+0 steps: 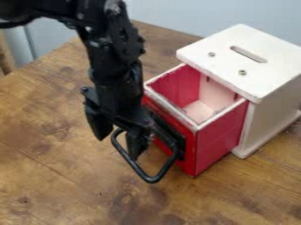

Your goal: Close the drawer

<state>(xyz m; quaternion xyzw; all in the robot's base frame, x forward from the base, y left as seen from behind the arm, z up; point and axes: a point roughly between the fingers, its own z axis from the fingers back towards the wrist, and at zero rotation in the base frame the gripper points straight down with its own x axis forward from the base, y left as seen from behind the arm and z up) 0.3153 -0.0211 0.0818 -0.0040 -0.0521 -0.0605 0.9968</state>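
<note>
We see the drawer (pixel 194 119) standing pulled well out of the white casing (pixel 253 75), toward the lower left of the view. It is a small red box with a pale inside (the bottom looks bare as far as we can see into it), and its red front and side walls are clean and square. On the front there is a black plate (pixel 168 134), and from it a large black wire loop handle (pixel 143 163) hangs down and out so that its far end lies on the wooden table (pixel 47 176). The casing behind has a slot and two small round bolt heads in its flat top and sits toward the right edge of the table.

The gripper (pixel 118 136) points down right in front of the drawer's face, its black fingers (pixel 93 123) spread wide apart. We see nothing held between them. The finger nearer the drawer stands just beside the black plate and over the root of the handle; whether it actually touches either, we cannot tell from this angle. The other finger hangs over bare table
</note>
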